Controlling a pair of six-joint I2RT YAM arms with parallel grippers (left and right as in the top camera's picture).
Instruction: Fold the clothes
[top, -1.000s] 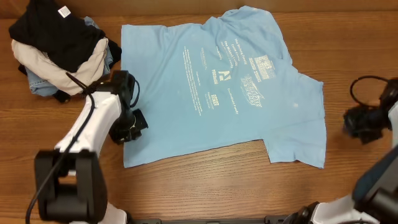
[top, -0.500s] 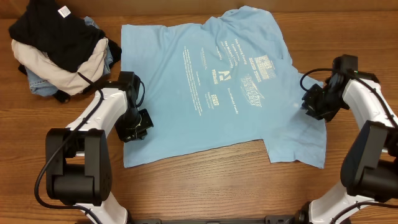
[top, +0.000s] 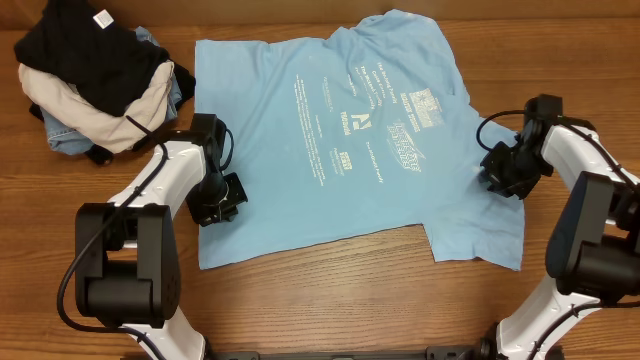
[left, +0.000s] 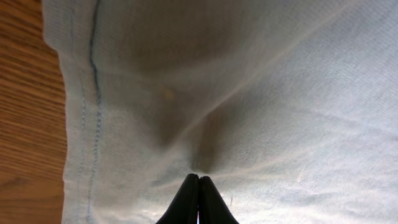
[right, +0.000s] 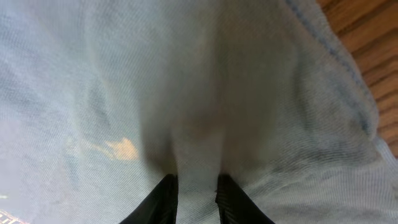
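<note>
**Item: T-shirt, unfolded, no fold made yet**

Sky-blue T-shirt (top: 360, 140) lies spread flat on the surface (top: 330, 300); every fold is outstanding. Left end effector (top: 222, 200) is pressed together, empty, just above the cloth near the hem. Right end effector (top: 497, 172) is narrowly parted at the sleeve, grip unclear.

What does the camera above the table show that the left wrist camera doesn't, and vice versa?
Only the overhead view shows the whole T-shirt spread flat, its white print, a pile of other clothes and the right pincer. Only the left wrist view shows the hem stitching and the left pincer tips shut above the cloth. Both show blue fabric on the wooden table.
</note>
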